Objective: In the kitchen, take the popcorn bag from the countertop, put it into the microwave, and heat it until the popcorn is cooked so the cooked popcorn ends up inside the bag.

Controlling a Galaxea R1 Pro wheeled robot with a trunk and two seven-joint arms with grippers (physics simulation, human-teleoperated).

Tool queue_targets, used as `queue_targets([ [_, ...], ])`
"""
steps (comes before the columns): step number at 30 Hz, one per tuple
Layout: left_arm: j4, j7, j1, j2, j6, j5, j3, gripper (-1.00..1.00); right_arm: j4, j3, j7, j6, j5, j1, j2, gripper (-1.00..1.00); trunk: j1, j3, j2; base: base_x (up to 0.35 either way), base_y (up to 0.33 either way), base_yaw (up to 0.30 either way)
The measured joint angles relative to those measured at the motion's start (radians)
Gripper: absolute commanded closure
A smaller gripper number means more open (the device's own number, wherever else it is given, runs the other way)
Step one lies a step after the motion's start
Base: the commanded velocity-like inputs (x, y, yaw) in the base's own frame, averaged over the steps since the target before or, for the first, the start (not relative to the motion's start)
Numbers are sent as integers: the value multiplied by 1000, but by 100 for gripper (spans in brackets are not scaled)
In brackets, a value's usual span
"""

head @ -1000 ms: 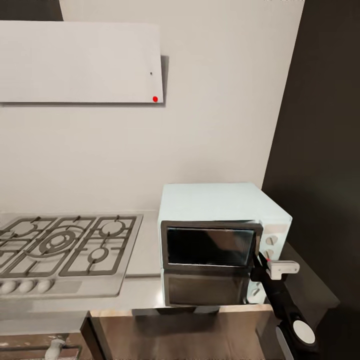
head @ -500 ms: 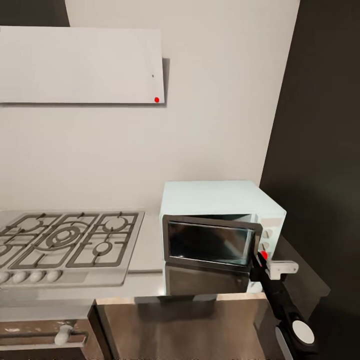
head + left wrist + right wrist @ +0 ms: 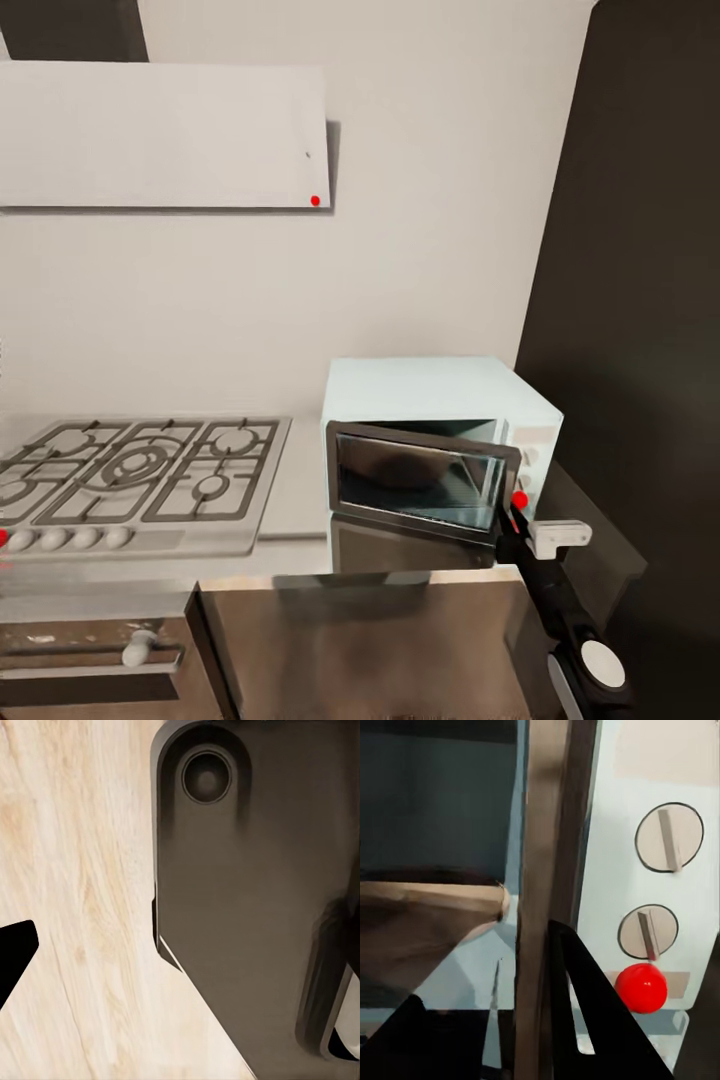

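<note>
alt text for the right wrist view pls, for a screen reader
Close-up of the microwave front: the dark frame of its door runs up the middle, with the right gripper at its lower part, one dark finger beside it. Past the frame are two round knobs above a red light; the popcorn bag sits inside.

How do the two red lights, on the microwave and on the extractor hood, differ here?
The microwave light looks larger and sits low on the control panel beside the door; the hood light is a smaller dot at the hood's lower corner, high on the wall. Both are round and red.
</note>
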Motion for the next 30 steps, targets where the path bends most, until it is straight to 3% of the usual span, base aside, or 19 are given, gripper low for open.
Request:
queue_targets([
  [14, 0, 0, 0, -1, 0, 0, -1, -100, -1, 21, -1, -1, 0, 0, 0, 100, 0, 0, 0, -82, 0, 0],
  [21, 0, 0, 0, -4, 0, 0, 0, -100, -3, 60, -6, -1, 1, 0, 0, 100, 0, 0, 0, -206, 0, 0],
  [30, 0, 0, 0, -5, 0, 0, 0, -100, -4, 67, -7, -1, 1, 0, 0, 100, 0, 0, 0, -92, 32, 0],
])
